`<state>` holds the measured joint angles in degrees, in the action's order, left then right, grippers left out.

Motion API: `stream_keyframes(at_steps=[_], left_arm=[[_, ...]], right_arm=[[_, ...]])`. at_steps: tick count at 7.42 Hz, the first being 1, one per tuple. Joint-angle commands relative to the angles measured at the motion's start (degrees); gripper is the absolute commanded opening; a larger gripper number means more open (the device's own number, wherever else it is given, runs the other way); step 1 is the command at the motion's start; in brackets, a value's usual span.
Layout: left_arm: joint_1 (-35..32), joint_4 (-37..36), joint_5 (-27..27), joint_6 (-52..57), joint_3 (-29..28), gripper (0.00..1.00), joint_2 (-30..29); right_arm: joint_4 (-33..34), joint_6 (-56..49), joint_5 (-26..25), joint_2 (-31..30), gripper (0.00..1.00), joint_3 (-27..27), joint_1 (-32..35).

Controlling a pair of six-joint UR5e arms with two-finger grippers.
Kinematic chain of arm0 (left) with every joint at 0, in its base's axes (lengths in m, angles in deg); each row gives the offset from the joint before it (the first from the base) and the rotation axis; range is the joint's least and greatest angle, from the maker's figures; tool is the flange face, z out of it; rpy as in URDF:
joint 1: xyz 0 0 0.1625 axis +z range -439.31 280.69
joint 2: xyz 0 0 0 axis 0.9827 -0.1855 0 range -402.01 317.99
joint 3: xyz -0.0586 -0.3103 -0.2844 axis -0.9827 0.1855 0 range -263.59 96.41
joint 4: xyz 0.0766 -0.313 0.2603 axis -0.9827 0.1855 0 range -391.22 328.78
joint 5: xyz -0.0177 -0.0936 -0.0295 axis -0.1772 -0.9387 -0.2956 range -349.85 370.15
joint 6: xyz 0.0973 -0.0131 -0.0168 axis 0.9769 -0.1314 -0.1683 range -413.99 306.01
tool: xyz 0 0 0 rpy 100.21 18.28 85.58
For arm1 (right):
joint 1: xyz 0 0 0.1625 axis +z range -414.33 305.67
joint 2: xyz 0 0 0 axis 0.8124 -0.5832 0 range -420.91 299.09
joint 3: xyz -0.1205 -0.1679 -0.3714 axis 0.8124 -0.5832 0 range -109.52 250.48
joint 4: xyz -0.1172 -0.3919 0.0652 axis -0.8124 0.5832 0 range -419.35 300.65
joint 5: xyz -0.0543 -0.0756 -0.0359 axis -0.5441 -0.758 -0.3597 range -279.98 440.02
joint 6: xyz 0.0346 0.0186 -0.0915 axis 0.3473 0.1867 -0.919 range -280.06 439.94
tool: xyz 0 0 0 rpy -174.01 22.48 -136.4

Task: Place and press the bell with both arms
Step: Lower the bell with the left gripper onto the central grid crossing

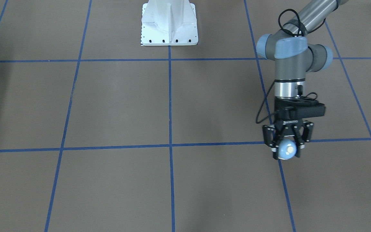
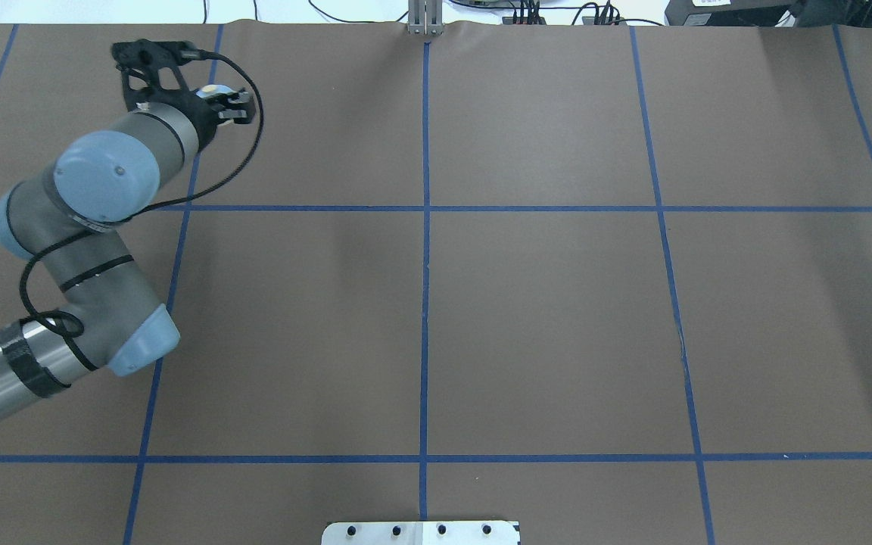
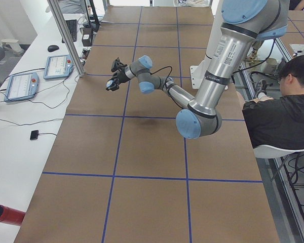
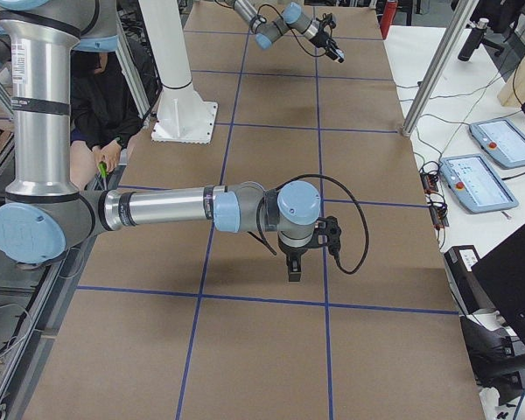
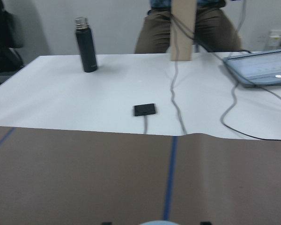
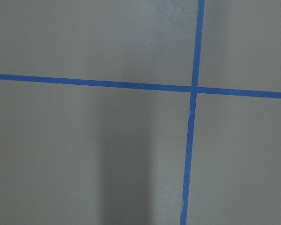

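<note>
The light-blue bell (image 1: 286, 150) with its cream button sits between the fingers of my left gripper (image 1: 287, 149), which is shut on it and holds it tilted above the brown table, near the far left corner. In the overhead view the bell (image 2: 213, 91) peeks out at the left gripper (image 2: 222, 104). The bell's top edge (image 5: 159, 222) shows at the bottom of the left wrist view. My right gripper (image 4: 295, 267) shows only in the exterior right view, pointing down over the table; I cannot tell whether it is open or shut.
The white pedestal base (image 1: 169, 25) stands at the robot's side. Blue tape lines (image 6: 195, 89) grid the table. Past the far edge a white bench holds a dark bottle (image 5: 86, 44), a small black device (image 5: 144, 109), a pendant (image 5: 262, 68) and cables. A person (image 3: 278, 111) sits nearby.
</note>
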<state>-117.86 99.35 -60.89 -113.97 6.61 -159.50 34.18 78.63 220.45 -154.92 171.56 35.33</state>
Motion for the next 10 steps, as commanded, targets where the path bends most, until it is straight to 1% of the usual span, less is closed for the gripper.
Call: stream_keyframes(at_steps=[1,2,3,4,5,6,8,10], left_arm=[[6.11,2.14,0.20,2.05,-7.36,0.00,-10.07],[6.90,2.23,0.20,2.14,-12.55,0.00,-16.13],[7.17,4.49,0.55,2.14,-17.99,0.00,-19.76],[7.34,7.38,0.98,2.06,-23.44,0.00,-22.75],[8.22,8.98,2.47,2.06,-26.80,0.00,-23.56],[9.01,9.69,2.66,2.06,-28.58,0.00,-24.09],[11.29,9.70,2.75,2.06,-29.03,0.00,-24.54],[11.65,9.61,2.05,2.06,-31.57,0.00,-26.03]], right_arm=[[-0.02,-0.01,-0.07,-0.03,1.00,0.00,-0.09],[-0.02,-0.01,-0.07,-0.03,1.00,-0.01,-0.27],[-0.02,-0.01,-0.07,-0.03,1.00,-0.09,-0.27],[-0.02,-0.01,-0.07,-0.03,1.00,-0.27,-0.27],[-0.02,-0.01,0.02,-0.03,1.00,-0.27,-0.27],[0.07,-0.01,0.02,-0.03,1.00,-0.27,-0.27],[-0.02,-0.01,0.02,-0.03,1.00,-0.18,-0.27],[-0.02,-0.01,0.02,-0.03,1.00,-0.01,-0.27]])
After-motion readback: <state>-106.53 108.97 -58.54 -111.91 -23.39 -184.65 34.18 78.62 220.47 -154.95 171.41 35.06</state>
